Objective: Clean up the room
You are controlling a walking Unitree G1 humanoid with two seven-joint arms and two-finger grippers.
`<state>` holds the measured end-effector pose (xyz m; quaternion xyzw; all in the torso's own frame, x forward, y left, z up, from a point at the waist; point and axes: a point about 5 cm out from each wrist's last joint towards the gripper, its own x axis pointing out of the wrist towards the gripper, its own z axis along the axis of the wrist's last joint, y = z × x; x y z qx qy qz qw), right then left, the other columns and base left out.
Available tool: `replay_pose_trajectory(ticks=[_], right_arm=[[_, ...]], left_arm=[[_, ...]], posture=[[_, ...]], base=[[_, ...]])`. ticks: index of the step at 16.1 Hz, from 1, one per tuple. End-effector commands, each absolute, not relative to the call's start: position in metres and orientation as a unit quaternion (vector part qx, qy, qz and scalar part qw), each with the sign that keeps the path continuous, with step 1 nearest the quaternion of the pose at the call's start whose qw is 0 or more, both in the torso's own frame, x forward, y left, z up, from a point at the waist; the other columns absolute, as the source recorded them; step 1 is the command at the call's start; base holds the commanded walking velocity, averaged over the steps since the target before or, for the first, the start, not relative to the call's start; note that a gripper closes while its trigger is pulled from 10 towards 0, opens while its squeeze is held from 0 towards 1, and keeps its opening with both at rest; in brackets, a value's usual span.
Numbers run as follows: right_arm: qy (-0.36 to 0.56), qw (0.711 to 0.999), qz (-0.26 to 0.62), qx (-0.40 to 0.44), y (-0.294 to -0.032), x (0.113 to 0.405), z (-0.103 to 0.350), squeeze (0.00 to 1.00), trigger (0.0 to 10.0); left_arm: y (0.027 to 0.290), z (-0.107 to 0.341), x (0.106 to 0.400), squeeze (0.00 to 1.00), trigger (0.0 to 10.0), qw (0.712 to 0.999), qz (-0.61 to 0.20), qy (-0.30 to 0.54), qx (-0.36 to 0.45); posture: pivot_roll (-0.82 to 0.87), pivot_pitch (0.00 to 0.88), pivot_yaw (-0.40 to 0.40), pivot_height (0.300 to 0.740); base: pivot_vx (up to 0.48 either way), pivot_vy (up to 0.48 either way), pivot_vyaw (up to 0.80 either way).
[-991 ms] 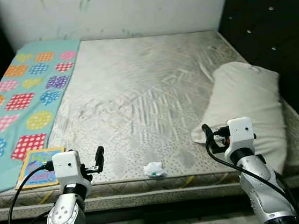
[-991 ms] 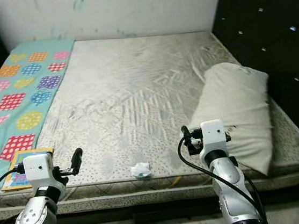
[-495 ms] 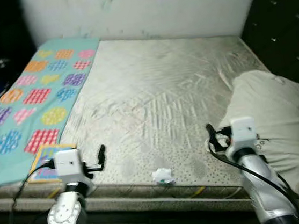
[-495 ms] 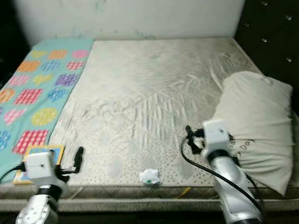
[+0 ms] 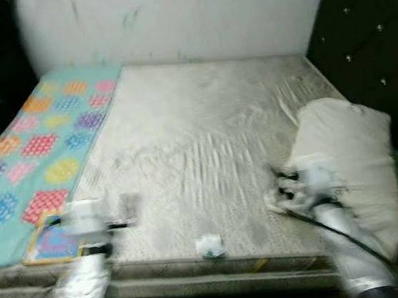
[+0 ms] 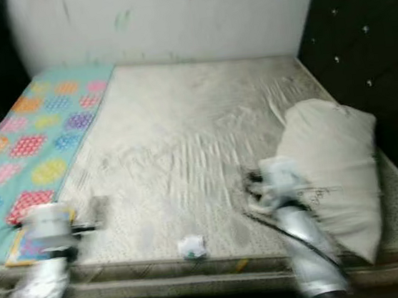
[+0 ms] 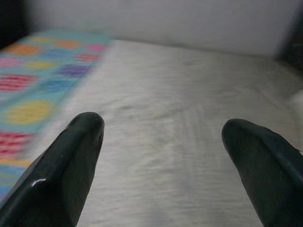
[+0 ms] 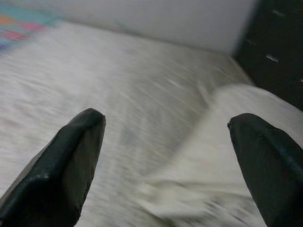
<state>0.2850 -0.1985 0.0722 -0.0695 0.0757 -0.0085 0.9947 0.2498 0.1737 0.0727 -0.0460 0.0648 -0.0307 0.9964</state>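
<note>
A small crumpled white scrap (image 5: 211,245) lies at the near edge of the bare grey mattress (image 5: 198,142), between the left gripper (image 7: 163,142) and right gripper (image 8: 165,142), both jaws wide and empty.

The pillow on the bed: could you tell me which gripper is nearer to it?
Right. The right gripper hovers beside the pillow, at its edge; the left gripper is across the mattress, near the colourful blanket.
</note>
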Motion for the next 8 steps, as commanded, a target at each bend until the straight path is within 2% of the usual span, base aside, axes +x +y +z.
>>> replay_pose_trajectory(ticks=[1, 2, 8], right_arm=[[0.055, 0.997, 0.007, -0.059, -0.1841, 0.2922, 0.0813, 0.0, 10.0], [0.055, 0.997, 0.007, -0.059, -0.184, 0.2927, 0.0813, 0.0, 10.0], [0.054, 0.997, 0.008, -0.058, -0.1837, 0.2948, 0.0811, 0.0, 10.0]], left_arm=[[0.1884, 0.0757, 0.249, 0.0, 10.0, 0.997, -0.015, 0.062, -0.03], [0.1883, 0.0757, 0.2497, 0.0, 10.0, 0.998, -0.012, 0.062, -0.03], [0.189, 0.0698, 0.2526, 0.0, 10.0, 0.995, 0.007, 0.089, -0.042]], posture=[[-0.04, 0.0, -0.034, 0.74], [-0.04, 0.0, -0.033, 0.74], [-0.04, 0.0, -0.036, 0.74]], base=[[0.315, 0.0, 0.0], [0.266, 0.0, 0.0], [0.0, 0.0, 0.0]])
